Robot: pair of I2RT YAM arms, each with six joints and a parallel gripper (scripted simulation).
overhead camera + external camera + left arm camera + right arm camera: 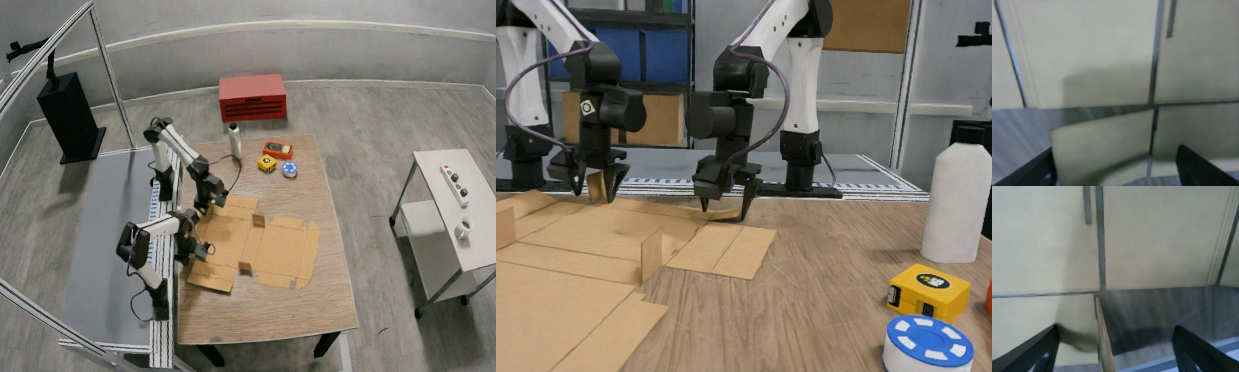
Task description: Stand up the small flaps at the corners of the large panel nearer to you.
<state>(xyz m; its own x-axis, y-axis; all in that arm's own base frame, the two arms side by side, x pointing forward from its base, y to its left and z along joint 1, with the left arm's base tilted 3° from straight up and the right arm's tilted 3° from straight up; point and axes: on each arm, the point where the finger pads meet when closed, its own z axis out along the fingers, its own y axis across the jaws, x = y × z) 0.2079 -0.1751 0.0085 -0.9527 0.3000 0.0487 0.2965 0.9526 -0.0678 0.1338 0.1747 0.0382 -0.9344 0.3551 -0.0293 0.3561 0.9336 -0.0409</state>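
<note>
The cardboard box lies unfolded, with its base panel (pixel 227 235) (pixel 606 222) (pixel 1087 50) (pixel 1158 240) flat. Two corner flaps farther from the robot stand up: one flap (pixel 258 220) (pixel 651 256) on the left arm's side, the other flap (pixel 245 268) (pixel 505 228) on the right arm's side. The near flap (pixel 596 184) (pixel 1103 335) on the right arm's side stands between the open fingers of my right gripper (pixel 194 256) (pixel 594 197), ungripped. The near flap (pixel 1100 145) (pixel 724 214) on the left arm's side is low, tilted slightly up, under my open left gripper (pixel 1116 153).
A white bottle (pixel 235 142) (pixel 955 202), yellow tape measure (pixel 267 163) (pixel 930 292), blue and white roll (pixel 289 169) (pixel 928 345) and orange multimeter (pixel 278 149) stand on the table on the left arm's side. The lid panel (pixel 282 247) lies flat beyond the base.
</note>
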